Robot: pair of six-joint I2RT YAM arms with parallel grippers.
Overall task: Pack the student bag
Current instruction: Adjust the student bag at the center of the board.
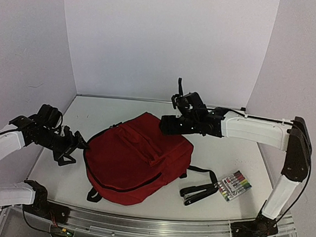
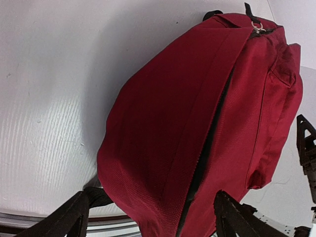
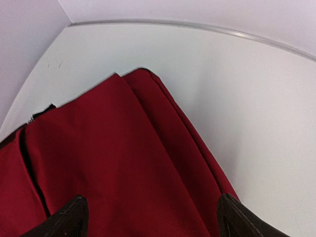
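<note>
The student bag [image 1: 136, 157], a dark red backpack, lies flat in the middle of the table with its front pocket up. My left gripper [image 1: 75, 142] is at the bag's left edge. In the left wrist view it [image 2: 153, 219] is open, its black fingers [image 2: 74, 217] wide apart on either side of the bag's [image 2: 163, 128] bulging side, close to the black zipper line [image 2: 207, 148]. My right gripper [image 1: 165, 124] hovers over the bag's far corner. It [image 3: 150, 219] is open over the red fabric [image 3: 123, 163], gripping nothing.
A black stapler [image 1: 196, 193] and a pack of coloured markers [image 1: 234, 184] lie on the table right of the bag. A black strap [image 1: 200, 170] trails from the bag towards them. White walls close in the table behind and on both sides.
</note>
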